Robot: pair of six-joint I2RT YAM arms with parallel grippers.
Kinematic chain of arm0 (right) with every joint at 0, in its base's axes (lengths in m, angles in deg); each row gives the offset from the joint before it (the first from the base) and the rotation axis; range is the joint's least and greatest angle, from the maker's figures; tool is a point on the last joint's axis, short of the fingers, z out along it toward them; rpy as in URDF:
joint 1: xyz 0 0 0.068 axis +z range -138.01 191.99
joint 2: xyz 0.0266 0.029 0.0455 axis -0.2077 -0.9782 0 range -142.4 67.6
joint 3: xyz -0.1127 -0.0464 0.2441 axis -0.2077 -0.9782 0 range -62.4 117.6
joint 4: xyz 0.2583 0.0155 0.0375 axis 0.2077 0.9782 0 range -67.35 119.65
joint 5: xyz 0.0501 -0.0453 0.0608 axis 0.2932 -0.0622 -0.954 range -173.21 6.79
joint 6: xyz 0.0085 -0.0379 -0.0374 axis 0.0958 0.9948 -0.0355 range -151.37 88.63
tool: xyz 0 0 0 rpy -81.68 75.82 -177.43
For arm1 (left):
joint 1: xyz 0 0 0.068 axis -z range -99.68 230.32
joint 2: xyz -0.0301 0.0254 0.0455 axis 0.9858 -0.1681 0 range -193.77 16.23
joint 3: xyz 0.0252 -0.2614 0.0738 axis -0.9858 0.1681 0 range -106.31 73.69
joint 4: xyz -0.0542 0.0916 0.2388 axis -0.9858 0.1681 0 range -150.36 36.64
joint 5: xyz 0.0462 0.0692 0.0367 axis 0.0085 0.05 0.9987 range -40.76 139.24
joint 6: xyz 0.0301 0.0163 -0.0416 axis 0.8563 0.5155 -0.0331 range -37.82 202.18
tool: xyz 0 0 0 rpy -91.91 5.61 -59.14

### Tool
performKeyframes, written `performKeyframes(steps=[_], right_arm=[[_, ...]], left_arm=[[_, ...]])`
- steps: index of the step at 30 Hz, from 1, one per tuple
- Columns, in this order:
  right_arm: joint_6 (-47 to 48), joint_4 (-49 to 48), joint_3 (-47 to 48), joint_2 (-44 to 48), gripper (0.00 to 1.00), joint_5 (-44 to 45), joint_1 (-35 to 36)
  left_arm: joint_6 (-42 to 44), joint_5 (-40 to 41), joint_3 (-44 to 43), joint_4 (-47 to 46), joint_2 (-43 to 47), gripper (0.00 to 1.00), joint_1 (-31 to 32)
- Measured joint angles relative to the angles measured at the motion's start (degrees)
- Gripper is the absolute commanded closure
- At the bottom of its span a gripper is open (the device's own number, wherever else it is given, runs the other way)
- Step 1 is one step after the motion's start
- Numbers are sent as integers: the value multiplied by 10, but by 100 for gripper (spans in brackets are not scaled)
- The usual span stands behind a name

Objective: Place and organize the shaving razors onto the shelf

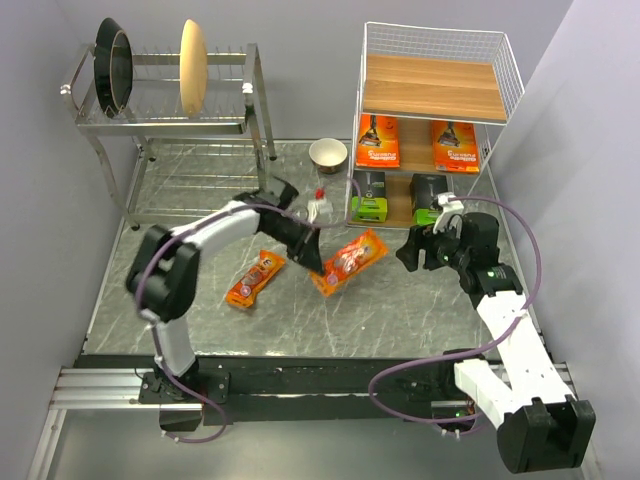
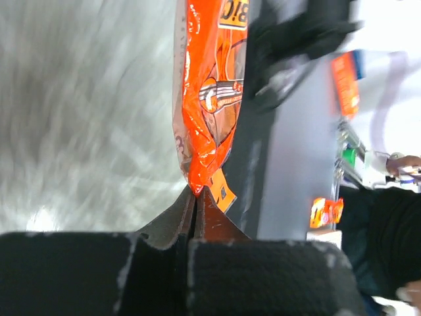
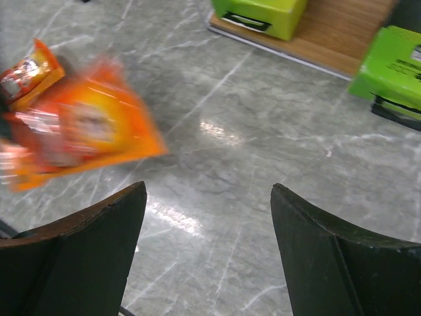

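Note:
My left gripper (image 1: 312, 262) is shut on the end of a narrow orange blister pack (image 1: 352, 258), which sticks out to the right of it over the table's middle. The left wrist view shows the fingertips (image 2: 196, 191) pinched on the pack's edge (image 2: 210, 99). The second blister pack (image 1: 255, 278) lies on the table to the left. My right gripper (image 1: 410, 250) is open and empty, right of the held pack, which shows blurred in its view (image 3: 79, 131). The shelf (image 1: 435, 90) holds two orange cards (image 1: 378, 141) (image 1: 455, 146) on the middle board and two lime-ended boxes (image 1: 369, 196) (image 1: 430, 200) on the bottom board.
A steel dish rack (image 1: 170, 100) with plates stands at the back left. A bowl (image 1: 328, 154) sits between rack and shelf. The shelf's top board is bare.

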Motion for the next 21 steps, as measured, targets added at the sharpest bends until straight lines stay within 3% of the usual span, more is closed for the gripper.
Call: performKeyframes(steps=[4,11,15,21], right_arm=[[-1,0,-2,0,17,18,-12],[-5,0,-2,-3,17,23,-18],[-10,0,-2,-9,17,22,-18],[-27,2,-2,-9,17,19,-18]], left_arm=[[-54,-44,-64,-35,64,99,-3],[-274,-49,-156,-247,82,99,-5],[-391,0,-268,-319,31,99,-3],[-508,112,-455,-336,-49,99,5]])
